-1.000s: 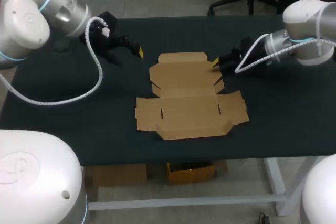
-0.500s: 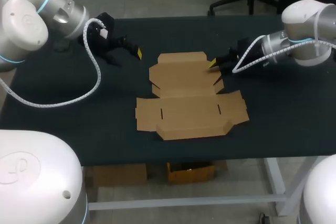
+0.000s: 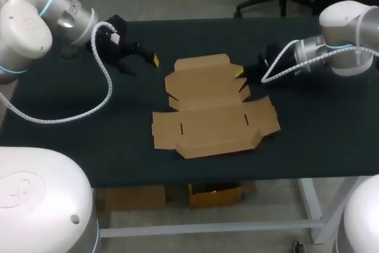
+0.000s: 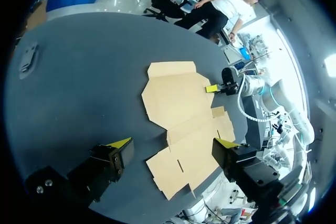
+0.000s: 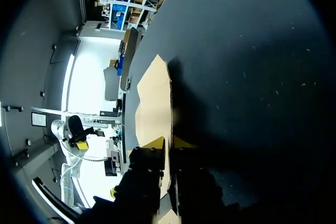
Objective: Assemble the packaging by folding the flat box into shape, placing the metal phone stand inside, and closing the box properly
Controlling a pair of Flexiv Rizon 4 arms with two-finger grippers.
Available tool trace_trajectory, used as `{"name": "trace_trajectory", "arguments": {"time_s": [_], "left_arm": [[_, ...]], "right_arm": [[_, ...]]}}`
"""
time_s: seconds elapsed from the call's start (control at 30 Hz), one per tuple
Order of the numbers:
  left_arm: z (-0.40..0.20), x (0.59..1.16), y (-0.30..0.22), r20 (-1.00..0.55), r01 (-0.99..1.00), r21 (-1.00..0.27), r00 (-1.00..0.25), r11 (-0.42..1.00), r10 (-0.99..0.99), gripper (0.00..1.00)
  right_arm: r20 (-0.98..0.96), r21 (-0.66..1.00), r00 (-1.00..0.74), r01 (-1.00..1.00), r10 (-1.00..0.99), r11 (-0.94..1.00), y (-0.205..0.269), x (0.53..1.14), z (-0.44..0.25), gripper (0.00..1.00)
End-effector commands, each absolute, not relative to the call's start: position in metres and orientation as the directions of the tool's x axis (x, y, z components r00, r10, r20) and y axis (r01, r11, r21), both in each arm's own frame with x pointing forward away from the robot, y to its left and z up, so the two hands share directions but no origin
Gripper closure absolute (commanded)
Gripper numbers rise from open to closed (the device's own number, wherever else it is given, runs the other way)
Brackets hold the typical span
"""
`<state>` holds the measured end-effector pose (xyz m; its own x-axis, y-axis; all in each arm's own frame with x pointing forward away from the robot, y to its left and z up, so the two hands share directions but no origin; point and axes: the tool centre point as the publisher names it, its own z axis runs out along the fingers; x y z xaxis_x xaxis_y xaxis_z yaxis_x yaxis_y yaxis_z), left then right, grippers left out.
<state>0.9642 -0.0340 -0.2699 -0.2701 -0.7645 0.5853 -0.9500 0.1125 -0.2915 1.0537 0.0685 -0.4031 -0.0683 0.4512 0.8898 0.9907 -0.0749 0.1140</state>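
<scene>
The flat cardboard box (image 3: pixel 213 111) lies unfolded in the middle of the frame on the dark, matte desk (image 3: pixel 320 128), with its slotted panel toward the lower edge. The right gripper (image 3: pixel 240 73) comes in from the upper right, and its fingers pinch the right edge of the box's far panel, which throws a shadow on the desk. The left gripper (image 4: pixel 172 143) hangs over bare desk at the upper left, apart from the box, its fingers spread wide.

Left tool (image 4: pixel 173 143) hangs spread wide; right tool (image 5: pixel 168 143) pinches the box (image 5: pixel 152 103) edge
</scene>
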Motion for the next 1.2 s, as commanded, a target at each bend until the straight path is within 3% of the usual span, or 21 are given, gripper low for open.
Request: {"name": "trace_trajectory", "arguments": {"time_s": [0.03,0.77,1.2], "left_arm": [[-0.271,0.965,-0.034,0.593,-0.949,-0.294,-0.275,0.115,-0.757,0.0],[-0.267,0.984,-0.045,0.642,-0.904,-0.404,-0.39,0.141,-0.661,0.0],[-0.267,0.984,-0.045,0.642,-0.904,-0.404,-0.39,0.141,-0.661,0.0]], "right_arm": [[0.893,0.151,-0.095,0.984,0.441,-0.095,0.064,1.044,-0.398,1.0],[0.881,0.383,-0.319,0.914,0.35,-0.131,0.058,1.036,-0.35,1.0],[0.877,0.394,-0.335,0.911,0.344,-0.119,0.059,1.033,-0.344,1.0]]}}
